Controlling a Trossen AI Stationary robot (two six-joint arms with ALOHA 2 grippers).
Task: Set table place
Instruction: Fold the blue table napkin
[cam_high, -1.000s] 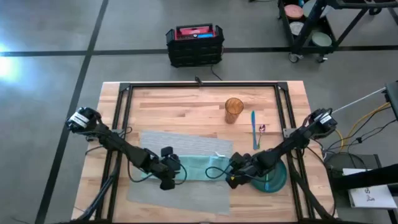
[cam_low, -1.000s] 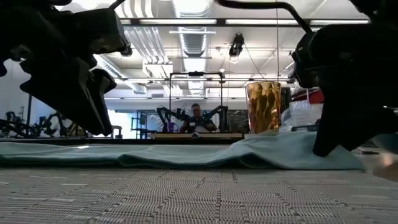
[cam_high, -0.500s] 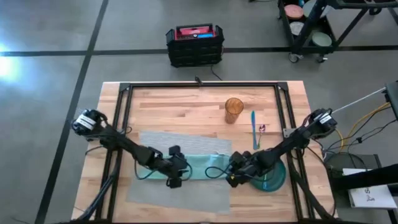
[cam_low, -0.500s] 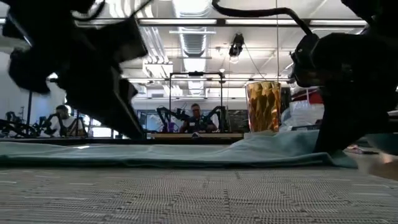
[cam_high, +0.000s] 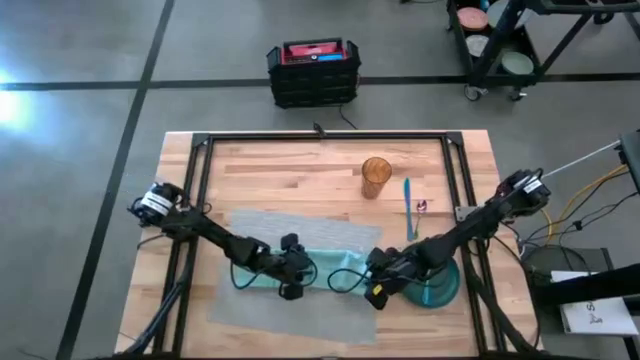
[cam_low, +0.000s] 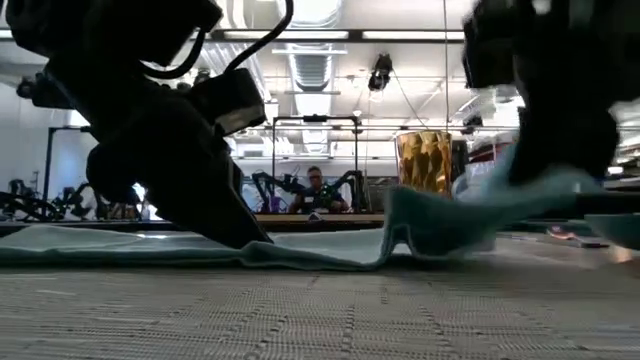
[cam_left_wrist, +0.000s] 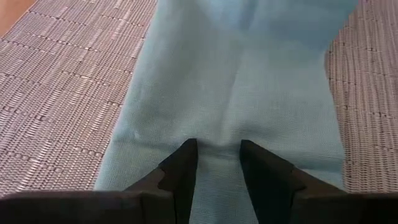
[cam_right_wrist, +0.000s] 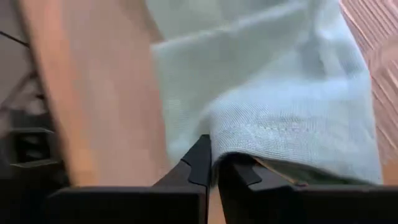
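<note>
A light teal napkin (cam_high: 335, 265) lies along the grey woven placemat (cam_high: 290, 312) on the wooden table (cam_high: 280, 180). My left gripper (cam_high: 297, 285) stands on the napkin's middle, its fingers a little apart (cam_left_wrist: 217, 158). My right gripper (cam_high: 378, 292) is shut on the napkin's right end (cam_low: 470, 205), which rises off the mat. Under the right arm, a dark green plate (cam_high: 445, 288) rests on the table just right of the mat. My left gripper has both fingertips (cam_left_wrist: 183, 163) down near the napkin's middle, slanting from above. Cloth shows in the gap between them and puckers there. That part of the napkin lies flat on the placemat. My right gripper pinches the napkin's hemmed right edge (cam_right_wrist: 249, 140) between its two fingers. The cloth folds over at the fingers; how many layers, I cannot tell. That end is lifted clear (cam_low: 520, 190) and sags to the part still on the mat.
An amber glass (cam_high: 376, 175) stands at the back of the table, with a blue utensil (cam_high: 408, 205) and a small pink thing (cam_high: 421, 206) to its right. Black frame rails (cam_high: 320, 137) run around the table. Bare wood lies behind the mat.
My left gripper has gone toward the table's right edge along the napkin and come down onto it. My right gripper has risen with the napkin's right end, which now stands off the mat in a fold while the left part stays flat.
</note>
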